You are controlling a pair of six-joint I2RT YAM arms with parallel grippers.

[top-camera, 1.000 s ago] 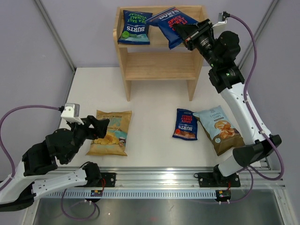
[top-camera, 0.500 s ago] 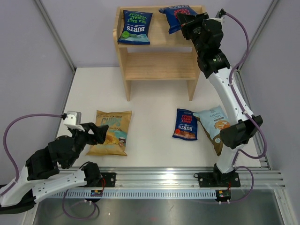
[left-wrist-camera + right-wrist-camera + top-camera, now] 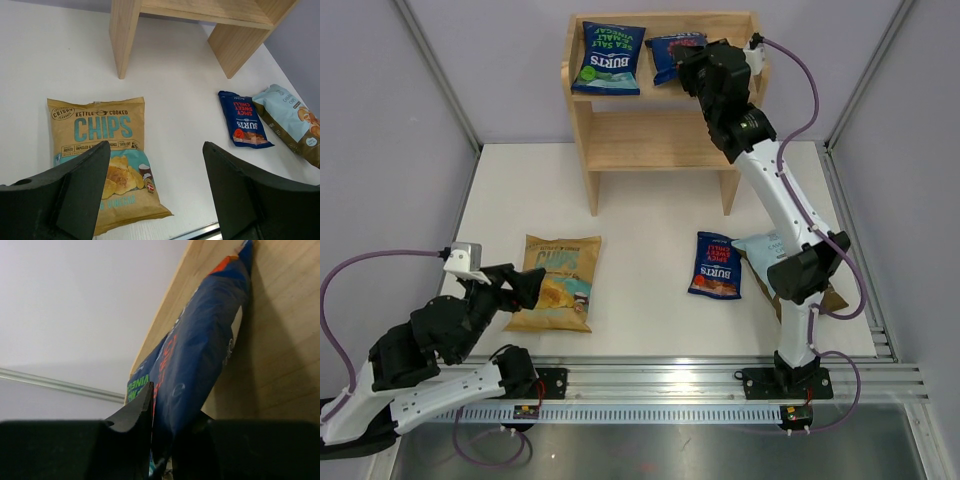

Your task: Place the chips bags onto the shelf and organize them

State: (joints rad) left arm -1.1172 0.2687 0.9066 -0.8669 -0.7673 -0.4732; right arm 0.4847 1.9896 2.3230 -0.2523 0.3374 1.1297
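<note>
Change: the right gripper (image 3: 692,68) has swung left along the top tier of the shelf (image 3: 582,120); a second ago the red-lettered Burts bag (image 3: 670,52) hung tilted over the tier's right end, now it sits squarer and just beside the green-lettered Burts bag (image 3: 610,58)
Meaning for the task: the second bag looks nearly placed, in line with the first; letting go appears to be what is left of this step; whether the bag already lies flat on the wood cannot be told
Right hand: pressed onto the red-lettered Burts bag, pinching its near edge between both fingers
Left hand: the left gripper (image 3: 156,150) is spread wide and holds nothing; it has stayed well above the table (image 3: 640,210), near the tan CHIPS bag (image 3: 100,125)
Still to shelve: the tan CHIPS bag; the third Burts bag (image 3: 715,265); the light-blue-and-brown bag (image 3: 287,117) touching its right side; all flat on the table
Top view only: both shelved bags side by side; the right arm's elbow lies over part of the light-blue-and-brown bag
Right wrist view only: the pinch itself, hidden from above by the wrist; the bag seen edge-on, its far end against the wood
Left wrist view only: the light-blue-and-brown bag uncovered; the CHIPS lettering readable between the open fingers
</note>
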